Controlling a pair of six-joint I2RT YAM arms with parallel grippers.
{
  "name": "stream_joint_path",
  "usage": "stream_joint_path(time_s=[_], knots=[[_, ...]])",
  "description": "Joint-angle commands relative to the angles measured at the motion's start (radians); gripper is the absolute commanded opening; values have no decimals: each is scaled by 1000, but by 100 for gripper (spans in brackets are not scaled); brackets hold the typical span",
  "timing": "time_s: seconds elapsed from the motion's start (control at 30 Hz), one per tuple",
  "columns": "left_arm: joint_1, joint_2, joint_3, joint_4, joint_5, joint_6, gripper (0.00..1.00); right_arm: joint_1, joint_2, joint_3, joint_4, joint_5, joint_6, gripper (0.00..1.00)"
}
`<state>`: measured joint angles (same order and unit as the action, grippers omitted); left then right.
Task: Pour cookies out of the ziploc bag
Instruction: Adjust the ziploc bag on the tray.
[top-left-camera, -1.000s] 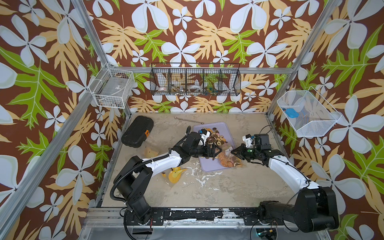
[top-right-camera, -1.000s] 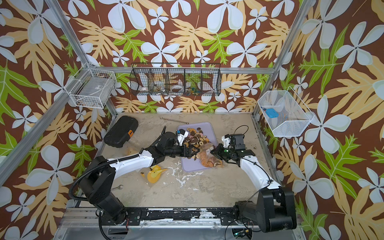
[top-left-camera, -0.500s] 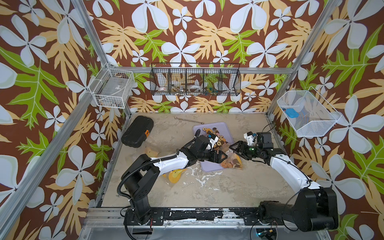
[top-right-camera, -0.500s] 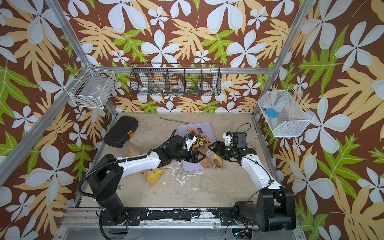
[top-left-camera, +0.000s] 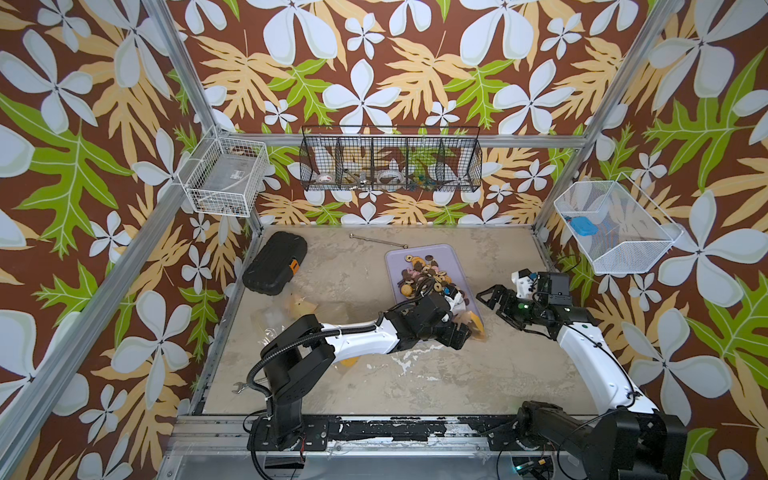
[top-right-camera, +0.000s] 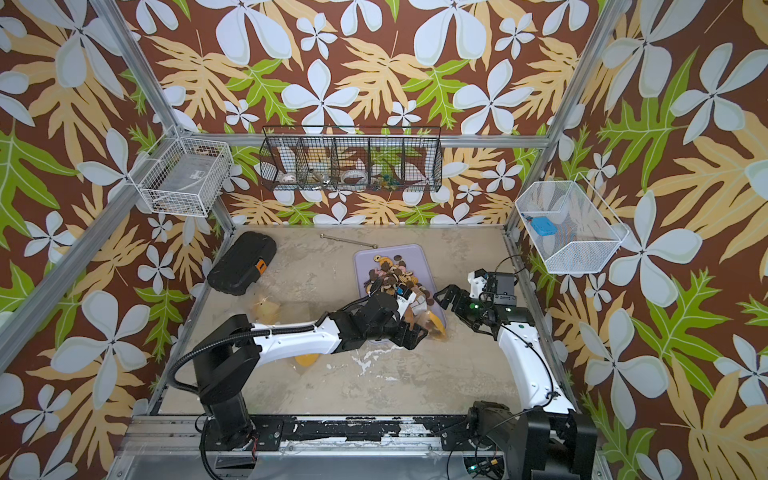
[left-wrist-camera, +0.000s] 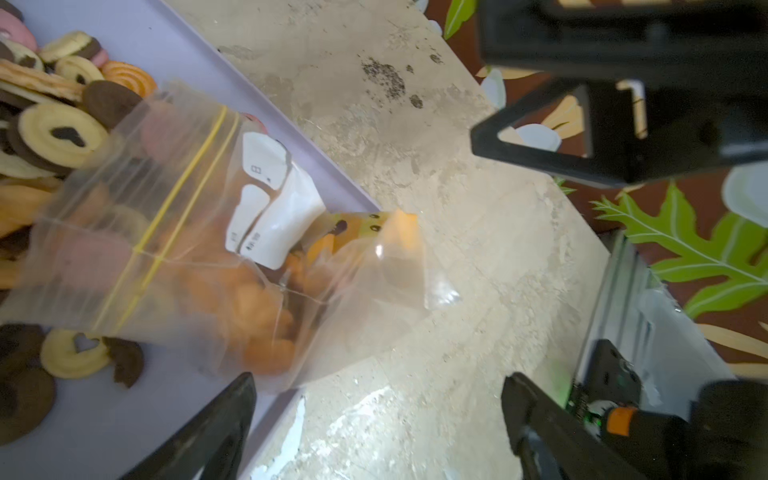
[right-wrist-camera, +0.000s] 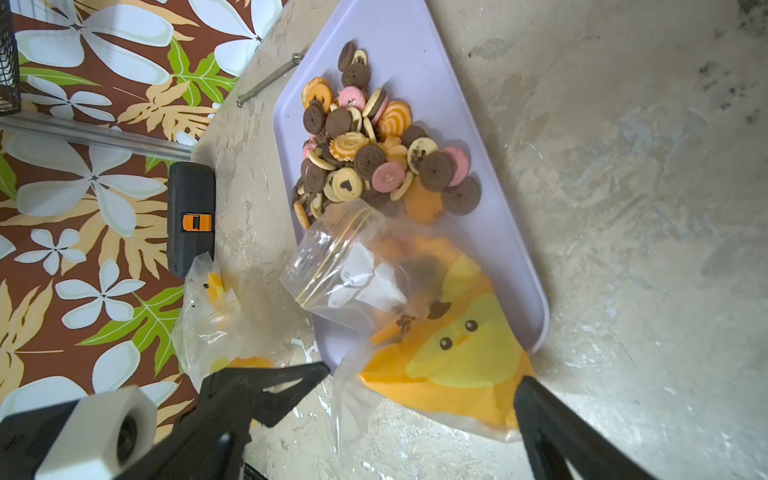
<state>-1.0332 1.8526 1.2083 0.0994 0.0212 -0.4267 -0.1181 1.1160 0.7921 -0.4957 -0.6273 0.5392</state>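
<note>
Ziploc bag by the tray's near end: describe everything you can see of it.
The ziploc bag is clear, crinkled plastic with a yellow zip line, white label patches and a yellow duck print on orange. It lies slumped, open mouth at the cookies on the lavender tray, bottom overhanging onto the table. A few cookies seem left inside. Nothing grips it.

In both top views my left arm (top-left-camera: 361, 336) hides the near end of the tray (top-left-camera: 446, 251) and most of the ziploc bag (top-left-camera: 476, 326). In the left wrist view the cookies (left-wrist-camera: 257, 307) inside the bag blur to orange smears, its white label (left-wrist-camera: 274, 216) is unreadable, and my left fingers (left-wrist-camera: 216, 424) are cut off by the edge. My right fingers (right-wrist-camera: 257, 390) are cut off likewise in the right wrist view.
</note>
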Motion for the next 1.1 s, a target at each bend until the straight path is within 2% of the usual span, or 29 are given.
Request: stream_joint_path(time_s=[0.0, 0.17, 0.3, 0.4, 0.47, 0.67, 0.87, 1.07], knots=[[-8, 48, 60, -46, -121, 30, 92, -5, -22, -18, -17, 20, -13, 100], [-9, 115, 141, -71, -117, 42, 86, -31, -69, -58, -27, 32, -7, 100], [-10, 141, 171, -83, -91, 51, 76, -46, -105, -101, -15, 33, 16, 100], [-11, 143, 170, -84, -79, 52, 61, -46, -132, -126, -9, 72, 29, 100], [-11, 143, 168, -83, -72, 54, 47, -48, -143, -139, -5, 84, 37, 100], [-10, 139, 181, -96, -71, 57, 13, -48, -147, -149, -15, 111, 27, 100], [-10, 116, 208, -112, -42, 53, 0, -48, -172, -160, -26, 134, 14, 100], [-10, 107, 275, -140, 28, 32, 0, -60, -182, -193, -15, 148, 22, 100]])
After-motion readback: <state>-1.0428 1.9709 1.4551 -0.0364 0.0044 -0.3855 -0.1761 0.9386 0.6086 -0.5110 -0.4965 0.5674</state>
